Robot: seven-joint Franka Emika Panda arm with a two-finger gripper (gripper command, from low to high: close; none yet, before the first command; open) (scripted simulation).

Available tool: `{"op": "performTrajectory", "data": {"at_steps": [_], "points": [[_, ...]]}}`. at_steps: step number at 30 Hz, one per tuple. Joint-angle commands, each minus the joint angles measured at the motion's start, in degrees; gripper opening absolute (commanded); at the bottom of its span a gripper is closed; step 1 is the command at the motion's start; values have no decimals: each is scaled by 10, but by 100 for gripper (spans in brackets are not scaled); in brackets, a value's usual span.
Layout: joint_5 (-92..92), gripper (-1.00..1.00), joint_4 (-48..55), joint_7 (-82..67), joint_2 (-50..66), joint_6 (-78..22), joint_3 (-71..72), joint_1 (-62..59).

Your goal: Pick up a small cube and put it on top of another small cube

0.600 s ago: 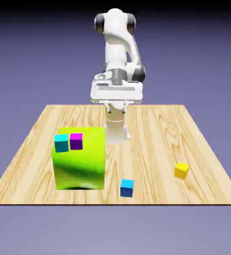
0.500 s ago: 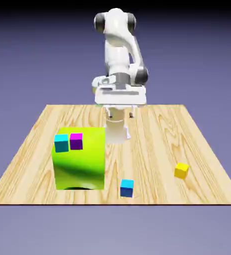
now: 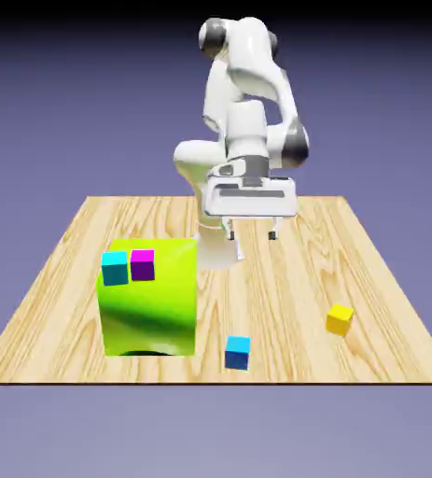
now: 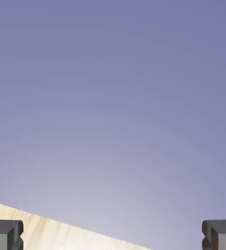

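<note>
Above far middle of table [image 3: 285, 280], gripper [image 3: 250, 233] now sits further toward exterior view's right and lower than half a second ago; I read this as approach only just starting. Jaws spread wide, empty. Blue cube [image 3: 237, 352] untouched at near edge, well apart from gripper; yellow cube [image 3: 340, 319] off to its right. Big green block [image 3: 149, 303] carries teal cube [image 3: 116, 268] and purple cube [image 3: 143, 264]. No writing or labels anywhere I can see.
</note>
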Motion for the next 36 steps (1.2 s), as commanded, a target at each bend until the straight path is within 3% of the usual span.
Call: {"op": "performTrajectory", "data": {"at_steps": [1, 36], "points": [[17, 0, 3, -9, -1, 2, 21, -18], [598, 0, 97, -318, -20, 62, 748, -664]]}}
